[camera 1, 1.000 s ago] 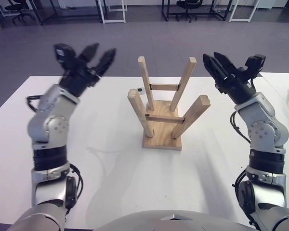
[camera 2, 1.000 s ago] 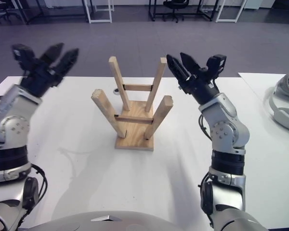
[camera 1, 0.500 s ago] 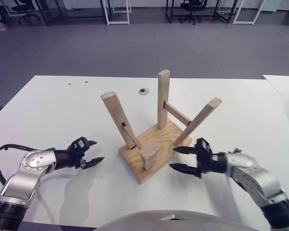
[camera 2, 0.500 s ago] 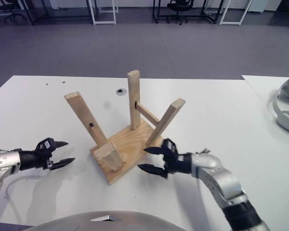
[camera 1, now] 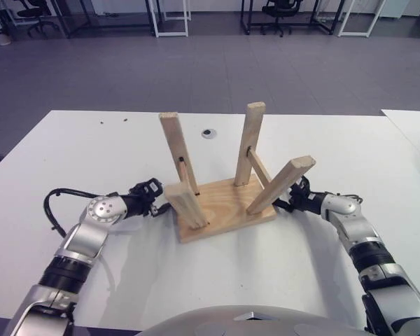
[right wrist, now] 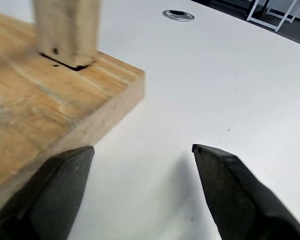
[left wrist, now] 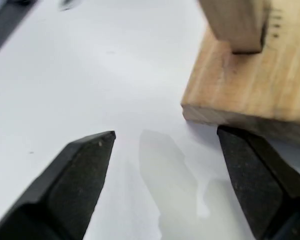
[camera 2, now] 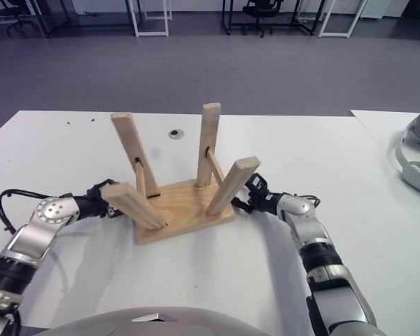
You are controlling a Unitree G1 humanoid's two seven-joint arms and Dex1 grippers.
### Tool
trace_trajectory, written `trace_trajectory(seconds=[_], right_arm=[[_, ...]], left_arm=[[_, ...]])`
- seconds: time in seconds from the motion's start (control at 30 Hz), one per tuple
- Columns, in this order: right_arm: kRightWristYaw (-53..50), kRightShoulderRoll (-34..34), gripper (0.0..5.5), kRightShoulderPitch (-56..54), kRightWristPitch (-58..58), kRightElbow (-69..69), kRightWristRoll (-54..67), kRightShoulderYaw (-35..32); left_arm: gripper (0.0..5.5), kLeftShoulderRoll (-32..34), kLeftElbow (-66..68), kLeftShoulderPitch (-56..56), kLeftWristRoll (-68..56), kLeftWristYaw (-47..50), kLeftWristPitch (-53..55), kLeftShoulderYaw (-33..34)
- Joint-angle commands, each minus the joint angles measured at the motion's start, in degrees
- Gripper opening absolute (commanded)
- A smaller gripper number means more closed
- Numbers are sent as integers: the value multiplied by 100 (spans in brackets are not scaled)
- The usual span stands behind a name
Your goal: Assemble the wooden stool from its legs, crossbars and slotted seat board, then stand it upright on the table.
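You have the stool (camera 1: 224, 199) upside down near the middle of the counter (camera 1: 126, 147). Its seat board (camera 1: 227, 213) lies flat on the counter. The four legs (camera 1: 248, 143) point upward and splay outward. The board's long axis runs across in front of you, and its right end is turned a little farther away. A crossbar (camera 1: 259, 168) joins the two legs at the board's right end.

The left gripper (left wrist: 165, 134) sits low at the board's left end. Its fingers (left wrist: 80, 170) are spread wide and hold nothing, and one tip is just beside the board's corner. The right gripper (right wrist: 142, 148) is at the board's right end. Its fingers (right wrist: 230, 185) are likewise wide apart and empty, with one against or just under the board's edge.

Beyond the board, a small round grommet (camera 1: 208, 132) is set into the counter. A black cable (camera 1: 52, 203) loops well left of the board, and a white headset-like object (camera 2: 416, 157) lies well to its right.
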Motion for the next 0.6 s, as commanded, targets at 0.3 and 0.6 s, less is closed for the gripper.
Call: trace_trajectory(seconds=[0.3,0.6], right_arm=[[-1505,29,370,2316,929,-2747,-95,-737],[-1517,271,370,2967,1654,-4191,-19,-144]], left_arm=[[377,-258,-1740,2138,-198,854,298,974],[377,-381,-3402,2690,-390,583,1447,93]])
